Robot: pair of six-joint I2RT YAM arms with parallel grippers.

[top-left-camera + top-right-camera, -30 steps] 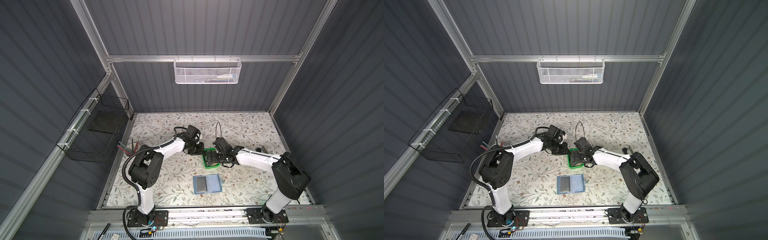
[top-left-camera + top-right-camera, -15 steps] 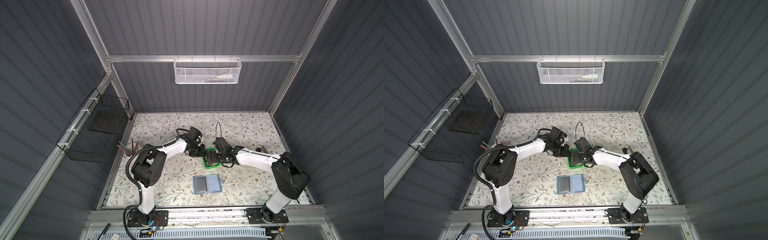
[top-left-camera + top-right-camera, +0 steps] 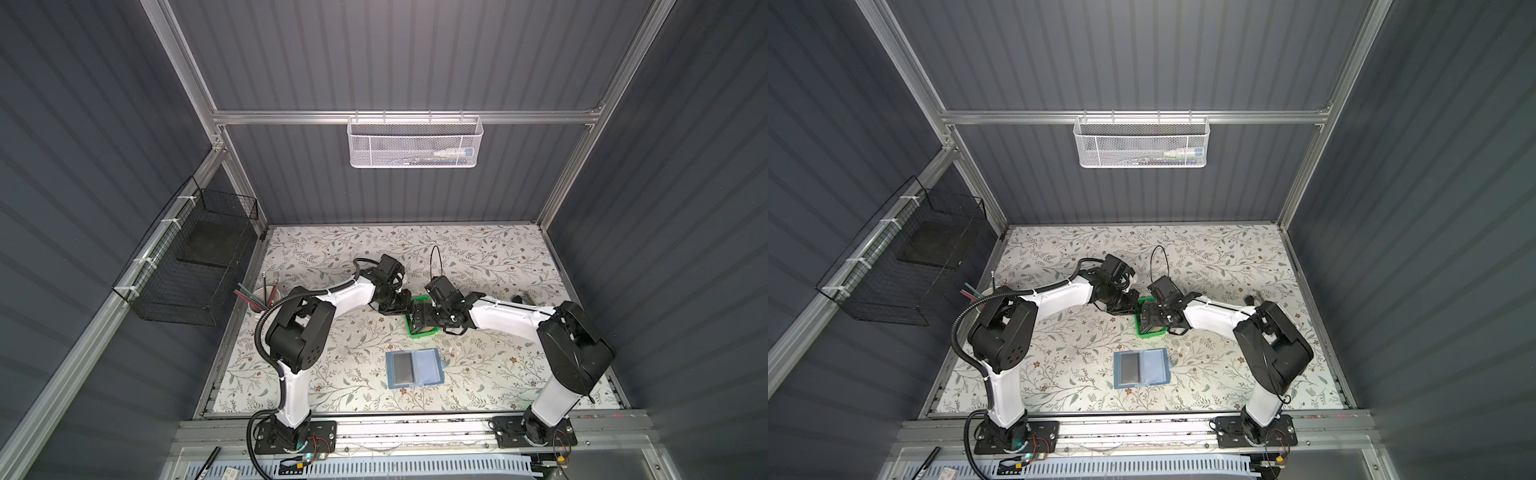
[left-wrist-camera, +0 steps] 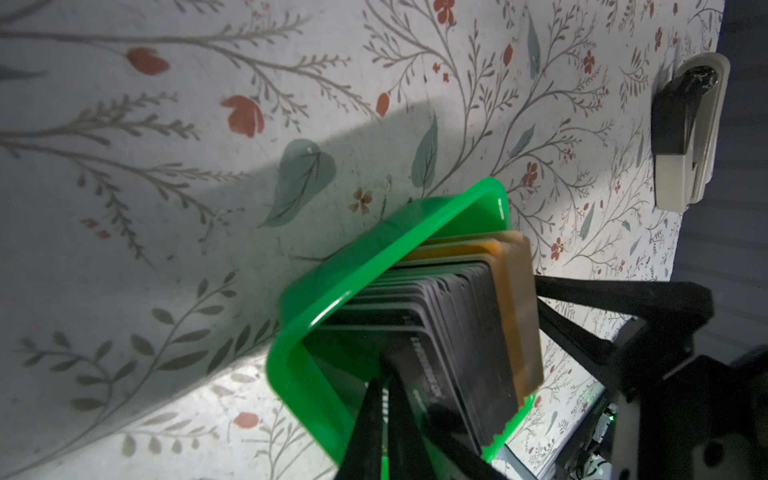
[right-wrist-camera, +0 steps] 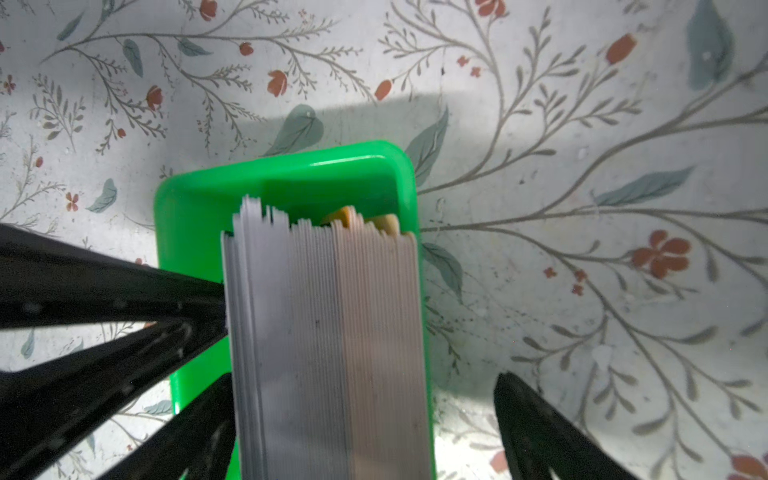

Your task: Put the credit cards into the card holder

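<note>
The left gripper [image 4: 386, 374] is pinched shut on the outermost dark card of the credit cards [image 5: 324, 332], which stand on edge in the green tray [image 5: 187, 199] on the floral table [image 3: 478, 257]. The right gripper [image 5: 363, 378], jaws wide apart, straddles the stack from the opposite side. The card holder [image 3: 428, 365] lies open and flat in front of the tray, a grey card [image 3: 401, 365] in its left pocket.
</note>
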